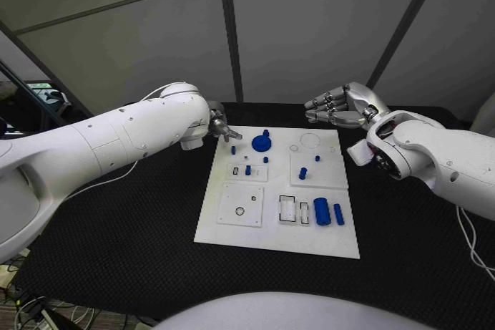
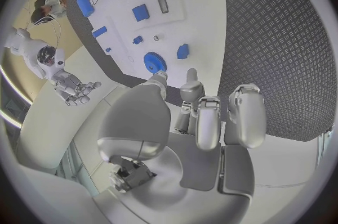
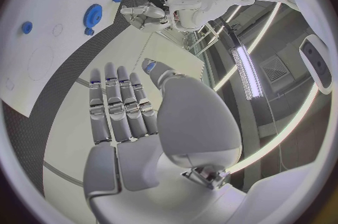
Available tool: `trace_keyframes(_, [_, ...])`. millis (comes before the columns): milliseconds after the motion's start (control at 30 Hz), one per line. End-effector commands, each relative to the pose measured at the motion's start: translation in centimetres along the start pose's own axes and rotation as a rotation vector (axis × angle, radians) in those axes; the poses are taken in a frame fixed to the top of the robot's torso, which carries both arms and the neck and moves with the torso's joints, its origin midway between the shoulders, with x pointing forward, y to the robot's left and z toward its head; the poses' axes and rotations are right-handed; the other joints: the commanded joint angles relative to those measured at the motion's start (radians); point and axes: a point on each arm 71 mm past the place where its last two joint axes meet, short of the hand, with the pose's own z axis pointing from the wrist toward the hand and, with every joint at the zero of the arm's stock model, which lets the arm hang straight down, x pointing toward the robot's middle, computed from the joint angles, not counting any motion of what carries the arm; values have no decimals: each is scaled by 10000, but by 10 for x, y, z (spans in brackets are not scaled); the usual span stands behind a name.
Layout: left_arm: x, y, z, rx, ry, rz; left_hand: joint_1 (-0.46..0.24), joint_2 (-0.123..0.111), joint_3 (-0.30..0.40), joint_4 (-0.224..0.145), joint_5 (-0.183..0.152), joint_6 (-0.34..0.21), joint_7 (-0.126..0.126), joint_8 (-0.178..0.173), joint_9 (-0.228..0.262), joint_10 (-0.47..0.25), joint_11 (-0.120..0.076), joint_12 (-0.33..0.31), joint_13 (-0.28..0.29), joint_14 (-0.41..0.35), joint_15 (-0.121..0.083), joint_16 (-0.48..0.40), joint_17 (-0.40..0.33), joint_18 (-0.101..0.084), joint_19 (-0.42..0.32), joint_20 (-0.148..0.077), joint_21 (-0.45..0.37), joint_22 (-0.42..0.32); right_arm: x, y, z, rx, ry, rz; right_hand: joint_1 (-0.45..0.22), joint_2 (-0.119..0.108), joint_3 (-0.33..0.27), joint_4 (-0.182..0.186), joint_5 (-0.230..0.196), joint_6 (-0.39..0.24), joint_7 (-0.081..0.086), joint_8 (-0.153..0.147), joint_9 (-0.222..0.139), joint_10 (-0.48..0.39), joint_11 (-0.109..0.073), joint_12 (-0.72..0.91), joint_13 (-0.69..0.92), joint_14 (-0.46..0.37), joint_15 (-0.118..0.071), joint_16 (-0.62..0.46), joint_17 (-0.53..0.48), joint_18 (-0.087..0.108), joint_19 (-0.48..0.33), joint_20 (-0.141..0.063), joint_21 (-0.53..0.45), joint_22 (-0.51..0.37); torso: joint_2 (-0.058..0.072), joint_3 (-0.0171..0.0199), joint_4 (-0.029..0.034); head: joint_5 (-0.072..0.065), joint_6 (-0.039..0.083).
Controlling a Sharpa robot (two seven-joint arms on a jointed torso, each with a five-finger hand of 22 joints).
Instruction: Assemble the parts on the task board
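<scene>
Left hand (image 1: 221, 126), upper left of centre: fingers apart, empty, at white rectangular task board (image 1: 232, 233) edge near blue toothed gear (image 1: 261, 142). Right hand (image 1: 337, 107), upper right: fingers extended, holds nothing.

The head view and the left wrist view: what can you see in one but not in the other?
Head view alone: the whole white task board on the black table, with the big blue cylinder at its near end. Left wrist view alone: a close view of the silver left hand's palm and fingers from behind, fingertips near the board's edge, holding nothing. Both: the blue toothed gear and the two silver hands.
</scene>
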Motion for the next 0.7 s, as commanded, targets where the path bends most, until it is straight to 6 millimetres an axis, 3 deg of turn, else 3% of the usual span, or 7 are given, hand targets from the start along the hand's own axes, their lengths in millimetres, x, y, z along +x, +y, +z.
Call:
trace_keyframes(33, [1,0,2,-45,255,360,104,-32,-70,-11,43,73,13,-48,-9,-58,29,-64,-13,1021,64,61,2629,-12,0,34,-1,16,1,2,1,-76,16,-7,-67,12,-68,18,73,13,11,-5,9,-68,-16,9,-12,-73,17,1,-13,55,52,-2,-57,-14,-8,3,12,4,-12])
trace_keyframes(700, [9,-4,8,-92,909,588,147,48,-159,39,31,221,-15,-20,-70,-57,12,-50,-5,1021,56,61,2629,-18,13,36,16,51,2,2,2,-114,107,-11,-161,19,-138,84,102,8,18,-3,10,-73,-6,19,-7,-83,24,8,-49,54,84,9,-122,-56,-18,17,12,3,-54])
